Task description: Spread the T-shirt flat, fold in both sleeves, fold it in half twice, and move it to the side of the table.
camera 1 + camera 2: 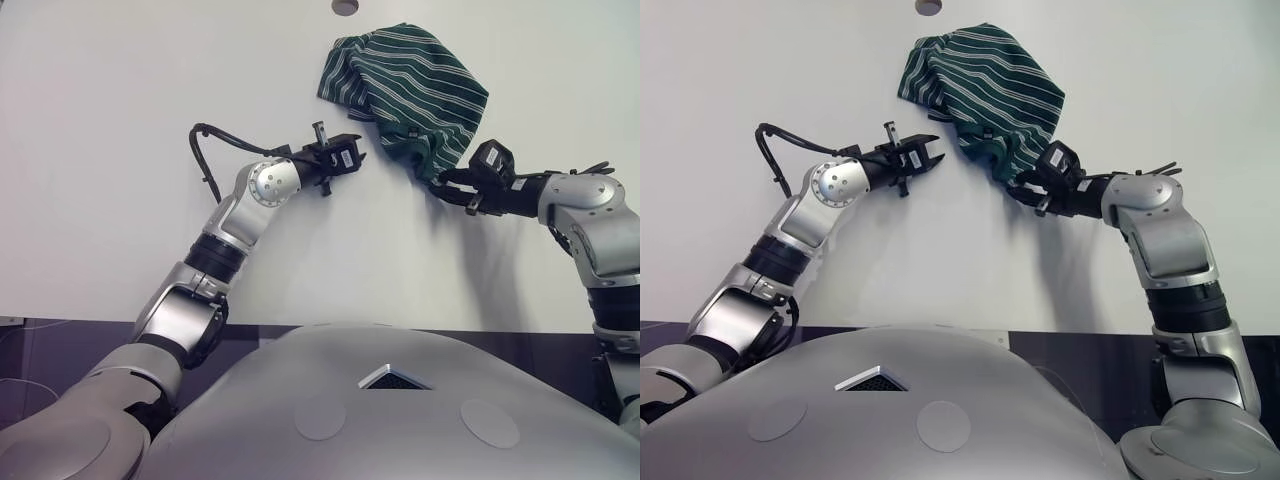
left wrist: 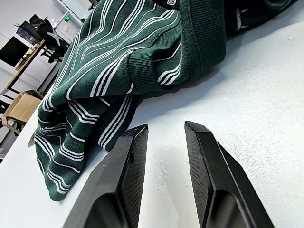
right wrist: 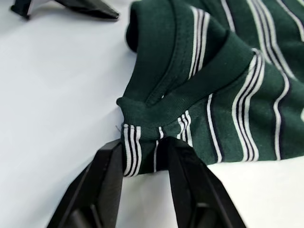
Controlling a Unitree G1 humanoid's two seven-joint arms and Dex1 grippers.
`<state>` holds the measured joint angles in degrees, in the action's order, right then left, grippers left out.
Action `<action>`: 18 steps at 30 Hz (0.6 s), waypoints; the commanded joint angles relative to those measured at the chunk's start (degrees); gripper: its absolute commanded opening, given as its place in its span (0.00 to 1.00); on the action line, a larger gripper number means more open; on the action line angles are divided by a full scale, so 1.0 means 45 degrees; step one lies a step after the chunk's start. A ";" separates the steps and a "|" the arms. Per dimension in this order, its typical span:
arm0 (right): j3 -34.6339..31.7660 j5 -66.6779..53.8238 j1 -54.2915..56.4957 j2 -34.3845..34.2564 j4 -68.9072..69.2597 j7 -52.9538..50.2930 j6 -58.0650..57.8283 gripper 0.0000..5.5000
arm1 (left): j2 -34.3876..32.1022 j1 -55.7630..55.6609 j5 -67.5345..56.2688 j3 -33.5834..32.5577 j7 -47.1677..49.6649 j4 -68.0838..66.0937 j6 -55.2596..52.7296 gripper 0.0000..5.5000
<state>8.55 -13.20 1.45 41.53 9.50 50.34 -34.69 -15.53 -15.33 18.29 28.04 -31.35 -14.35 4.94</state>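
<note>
A dark green T-shirt (image 1: 410, 85) with white stripes lies crumpled in a heap at the far middle of the white table (image 1: 120, 200). My right gripper (image 1: 440, 185) is at the heap's near right corner, shut on a bunched edge of the T-shirt (image 3: 142, 147). My left gripper (image 1: 345, 150) hovers just left of the heap, open, with nothing between its fingers (image 2: 128, 161); the T-shirt (image 2: 118, 71) lies a short way beyond its fingertips. The left gripper's fingertips (image 3: 90, 9) show past the cloth in the right wrist view.
A small round hole (image 1: 344, 6) is set in the table at its far edge, left of the heap. The table's near edge (image 1: 300, 325) runs just ahead of my body. A room with desks and chairs (image 2: 42, 28) lies beyond the table.
</note>
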 commanded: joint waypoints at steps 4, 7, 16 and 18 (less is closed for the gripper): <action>0.0116 0.0222 0.0724 -0.0219 -0.1195 -0.0325 -0.0365 0.04 | 0.0110 0.0006 0.0312 0.0150 0.0201 -0.0730 -0.0065 0.26; -0.0827 -0.1084 0.1287 -0.0385 -0.0822 0.0047 -0.1206 0.00 | 0.0104 0.0023 0.0262 0.0010 0.0339 -0.0805 -0.0030 0.26; -0.4387 -0.6173 0.6498 0.0481 -0.1278 0.2080 -0.4130 0.00 | 0.0633 -0.0056 -0.2455 -0.2011 0.0004 0.0776 -0.0582 0.26; -0.4460 -0.6325 0.7810 0.0518 -0.1976 0.1967 -0.4265 0.00 | 0.1114 -0.0040 -0.4326 -0.2856 -0.0356 0.2214 -0.1378 0.26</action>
<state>-11.00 -40.71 31.51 42.83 2.79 59.41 -52.95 -12.24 -15.27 5.07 18.11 -31.33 -9.58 2.06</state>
